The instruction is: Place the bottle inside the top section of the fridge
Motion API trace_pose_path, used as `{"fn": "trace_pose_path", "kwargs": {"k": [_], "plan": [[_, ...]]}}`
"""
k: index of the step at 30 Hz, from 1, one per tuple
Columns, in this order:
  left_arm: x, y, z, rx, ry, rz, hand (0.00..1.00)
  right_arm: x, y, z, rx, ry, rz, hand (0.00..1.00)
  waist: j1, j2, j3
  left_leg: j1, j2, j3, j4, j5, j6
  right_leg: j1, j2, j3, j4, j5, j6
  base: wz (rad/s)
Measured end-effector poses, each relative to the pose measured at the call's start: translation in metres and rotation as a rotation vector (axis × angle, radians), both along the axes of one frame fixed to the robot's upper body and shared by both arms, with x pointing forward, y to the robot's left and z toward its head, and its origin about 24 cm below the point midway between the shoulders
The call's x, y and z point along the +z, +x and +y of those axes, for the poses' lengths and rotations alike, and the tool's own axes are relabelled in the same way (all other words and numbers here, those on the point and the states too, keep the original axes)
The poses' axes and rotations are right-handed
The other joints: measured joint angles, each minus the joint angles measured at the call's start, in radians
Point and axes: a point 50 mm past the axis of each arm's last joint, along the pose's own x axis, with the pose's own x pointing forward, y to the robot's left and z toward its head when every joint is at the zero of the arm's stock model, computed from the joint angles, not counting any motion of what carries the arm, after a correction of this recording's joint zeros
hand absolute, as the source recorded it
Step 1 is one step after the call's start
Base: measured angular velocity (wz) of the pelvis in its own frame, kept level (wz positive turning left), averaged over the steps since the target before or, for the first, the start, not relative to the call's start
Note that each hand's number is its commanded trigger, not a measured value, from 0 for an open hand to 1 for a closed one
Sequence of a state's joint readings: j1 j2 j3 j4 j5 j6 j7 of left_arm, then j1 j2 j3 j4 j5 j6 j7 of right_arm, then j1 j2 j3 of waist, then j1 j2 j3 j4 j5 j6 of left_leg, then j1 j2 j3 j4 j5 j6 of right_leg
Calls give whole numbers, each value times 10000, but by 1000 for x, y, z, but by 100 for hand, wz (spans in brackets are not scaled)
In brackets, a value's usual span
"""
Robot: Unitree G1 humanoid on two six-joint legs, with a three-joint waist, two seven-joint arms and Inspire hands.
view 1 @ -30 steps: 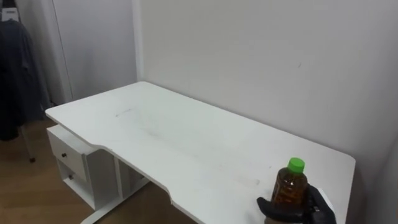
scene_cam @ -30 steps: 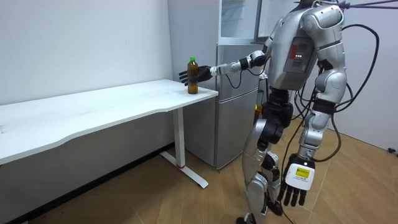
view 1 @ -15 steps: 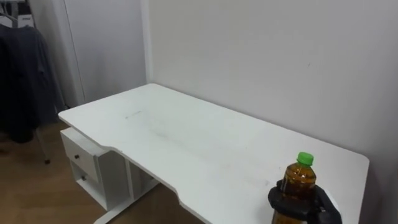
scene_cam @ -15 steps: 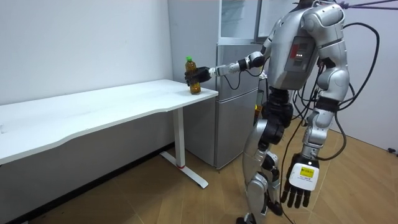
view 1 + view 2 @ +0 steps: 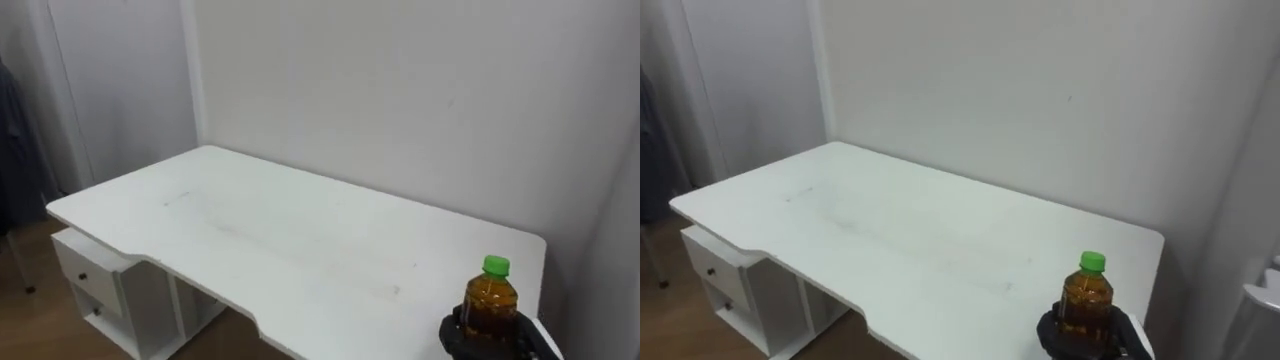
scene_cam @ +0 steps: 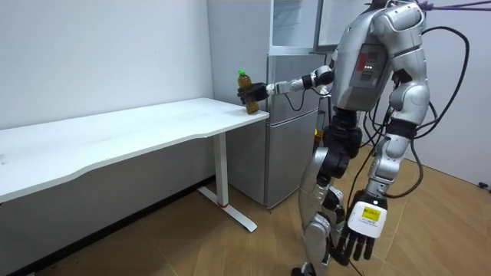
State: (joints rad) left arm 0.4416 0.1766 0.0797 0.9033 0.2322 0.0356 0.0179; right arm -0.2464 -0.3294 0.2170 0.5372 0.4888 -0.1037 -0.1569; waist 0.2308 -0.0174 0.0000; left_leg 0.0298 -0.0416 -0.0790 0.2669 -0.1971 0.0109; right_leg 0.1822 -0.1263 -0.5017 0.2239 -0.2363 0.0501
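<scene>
The right hand (image 5: 458, 338) has its fingers curled round the bottle (image 5: 490, 305), over the table (image 5: 300, 240) end just beside the fridge (image 6: 291, 130). The left hand (image 6: 354, 239) hangs relaxed. Grasping seems done; putting the bottle into the upper fridge remains.

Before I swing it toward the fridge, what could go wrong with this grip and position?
1. The right robot hand wraps only the lower body of the bottle; a quick swing might tilt it or let it slip.
2. The bottle is at the white table's corner, beside the silver fridge; a low or wide path could knock either.
3. The left robot hand hangs open by the leg, too far to catch a drop.
</scene>
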Motion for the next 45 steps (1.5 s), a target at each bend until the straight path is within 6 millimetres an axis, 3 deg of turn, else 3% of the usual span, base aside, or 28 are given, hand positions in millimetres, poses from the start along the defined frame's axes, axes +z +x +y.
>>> {"fn": "trace_pose_path", "kwargs": {"k": [3,6,8,10,15,21,26,33,37,45], "plan": [[0,13,3,73,72,-363,0,18,5,5,386,-115,-701,100,-140,-45,27,79,60,252,-138,8,11,-95,-2,209,67,12,-11,-21],[0,23,4,20,75,-678,0,38,10,6,535,-62,-1494,100,-385,-210,6,190,79,358,-289,9,13,-94,-12,288,95,9,-7,-10],[0,28,3,2,74,-845,0,56,12,4,601,-86,-2169,100,-438,-314,63,227,97,427,-310,10,13,-122,-19,334,142,5,-1,-10],[0,30,4,15,110,-923,0,75,13,1,690,-152,-2902,100,-483,-471,68,288,110,511,-314,9,14,-101,-13,390,134,5,0,-7],[-1,42,4,-65,138,-1058,0,103,15,6,1252,-399,-3979,100,-635,-572,69,223,127,578,-315,7,14,-240,9,582,137,6,-2,-3],[0,34,9,-39,241,-791,0,123,12,8,1601,-722,-4667,100,-900,-617,42,161,137,609,-318,4,17,-279,23,640,137,14,-13,-1],[2,31,17,40,400,-763,0,145,8,6,1744,-430,-5440,100,-909,-664,7,297,158,768,-318,4,18,-251,21,732,129,17,-15,-7],[5,30,25,274,574,-847,0,195,-2,4,1589,-672,-7397,100,-1011,-586,-27,501,298,1230,-504,-6,7,-320,113,1157,197,50,-69,-17],[6,20,29,609,653,-719,0,223,-15,1,1566,-1242,-8493,100,-1148,-679,-113,535,330,1510,-607,-4,10,-519,106,1431,347,48,-70,-21],[6,16,30,558,738,-585,0,253,-36,-3,986,-1603,-10055,100,-1533,-847,-23,678,353,1662,-599,-76,36,-536,161,1744,340,89,-87,-11]]}}
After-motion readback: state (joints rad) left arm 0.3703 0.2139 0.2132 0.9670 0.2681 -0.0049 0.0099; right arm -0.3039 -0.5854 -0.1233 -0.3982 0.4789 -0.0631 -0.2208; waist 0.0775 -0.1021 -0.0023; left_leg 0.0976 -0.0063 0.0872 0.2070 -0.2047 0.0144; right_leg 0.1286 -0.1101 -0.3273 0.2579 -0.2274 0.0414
